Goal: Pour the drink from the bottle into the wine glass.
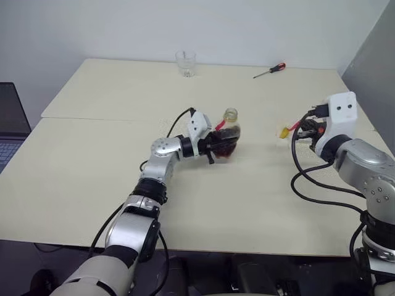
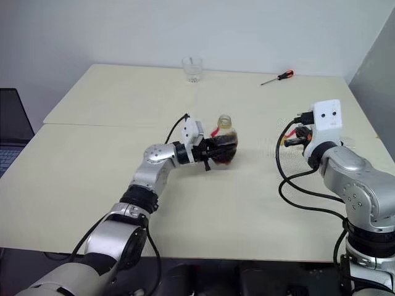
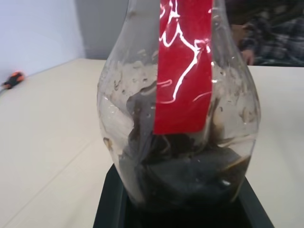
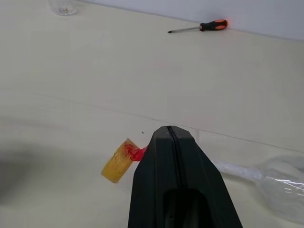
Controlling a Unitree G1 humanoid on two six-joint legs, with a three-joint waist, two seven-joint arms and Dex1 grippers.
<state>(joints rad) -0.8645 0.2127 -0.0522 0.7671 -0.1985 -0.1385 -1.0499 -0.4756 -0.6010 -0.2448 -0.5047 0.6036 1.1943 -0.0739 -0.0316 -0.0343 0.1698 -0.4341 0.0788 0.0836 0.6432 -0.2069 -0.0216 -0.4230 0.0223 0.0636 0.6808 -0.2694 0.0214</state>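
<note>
The left claw (image 1: pixel 217 145) is clamped around the round belly of the bottle (image 1: pixel 229 134), holding it upright near the middle of the surface (image 1: pixel 92 154), mouth open at the top. That low grip on the widest part likely keeps the neck free for tipping. The drink (image 3: pixel 190 171) sits dark in the bottom of the bottle, behind the red label strip (image 3: pixel 183 66).

The right claw (image 4: pixel 168 137) is closed, pinching the red tab of the yellow cap (image 4: pixel 118 161), which it holds off to the right, well apart from the bottle; this keeps the cap out of the pouring path.

Across the surface, a short clear tumbler (image 1: pixel 186 63) stands at the far edge and a screwdriver (image 1: pixel 270 70) lies far right. The wine glass seems to lie on its side just beside the right claw, its clear stem and bowl (image 4: pixel 285 185) on the surface, so pouring looks premature.
</note>
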